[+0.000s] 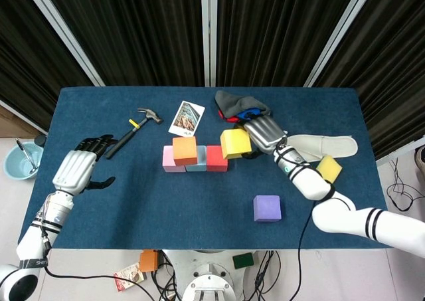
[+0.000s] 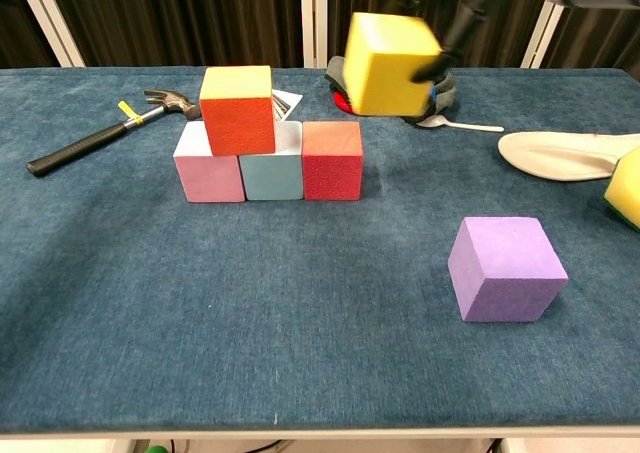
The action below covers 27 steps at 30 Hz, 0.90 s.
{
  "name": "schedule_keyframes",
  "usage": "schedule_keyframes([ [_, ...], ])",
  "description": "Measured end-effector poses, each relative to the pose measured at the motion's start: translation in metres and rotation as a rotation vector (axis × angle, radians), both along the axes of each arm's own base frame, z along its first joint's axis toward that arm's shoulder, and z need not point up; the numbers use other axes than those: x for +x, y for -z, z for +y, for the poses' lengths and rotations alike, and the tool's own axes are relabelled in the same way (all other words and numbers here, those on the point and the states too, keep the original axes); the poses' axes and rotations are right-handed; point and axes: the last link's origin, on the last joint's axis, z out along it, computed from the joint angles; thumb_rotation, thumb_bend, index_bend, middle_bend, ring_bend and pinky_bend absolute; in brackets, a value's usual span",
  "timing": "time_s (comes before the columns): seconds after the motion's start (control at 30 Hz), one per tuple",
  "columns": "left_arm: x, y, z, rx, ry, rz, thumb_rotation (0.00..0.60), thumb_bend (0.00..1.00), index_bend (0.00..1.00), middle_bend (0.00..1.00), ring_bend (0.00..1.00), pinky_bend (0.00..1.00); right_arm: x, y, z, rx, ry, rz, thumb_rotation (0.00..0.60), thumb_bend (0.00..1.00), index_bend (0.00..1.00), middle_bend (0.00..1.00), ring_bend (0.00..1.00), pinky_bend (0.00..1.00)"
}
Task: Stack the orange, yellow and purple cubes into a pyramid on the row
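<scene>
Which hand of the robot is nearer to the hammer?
Left. The left hand hovers open near the hammer handle; the right hand holds the yellow cube beyond the row.

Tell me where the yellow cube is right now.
The yellow cube is held off the table by the right hand, just right of and above the red cube that ends the row.

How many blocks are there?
6 cubes. Pink, blue and red sit in a row, orange on top. The right robot hand holds yellow up. Purple sits alone. A yellow thing at the right may be another.
</scene>
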Motion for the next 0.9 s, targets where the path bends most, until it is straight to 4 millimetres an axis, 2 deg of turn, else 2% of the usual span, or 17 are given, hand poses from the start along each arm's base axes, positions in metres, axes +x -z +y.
schedule_keyframes([
  [0.17, -0.003, 0.000, -0.003, 0.001, -0.005, -0.013, 0.595, 0.17, 0.17, 0.12, 0.14, 0.14, 0.031, 0.019, -0.003, 0.031, 0.011, 0.008, 0.568, 0.32, 0.50, 0.41, 0.17, 0.32],
  [0.27, -0.005, 0.000, -0.005, -0.002, -0.002, -0.021, 0.594, 0.17, 0.17, 0.12, 0.14, 0.14, 0.040, 0.027, -0.003, 0.049, 0.035, 0.011, 0.567, 0.32, 0.50, 0.41, 0.17, 0.33],
  [0.9, -0.009, 0.005, -0.009, -0.016, 0.018, -0.045, 0.596, 0.17, 0.17, 0.12, 0.14, 0.14, 0.057, 0.049, 0.000, 0.045, 0.114, 0.113, 0.568, 0.32, 0.51, 0.40, 0.17, 0.32],
])
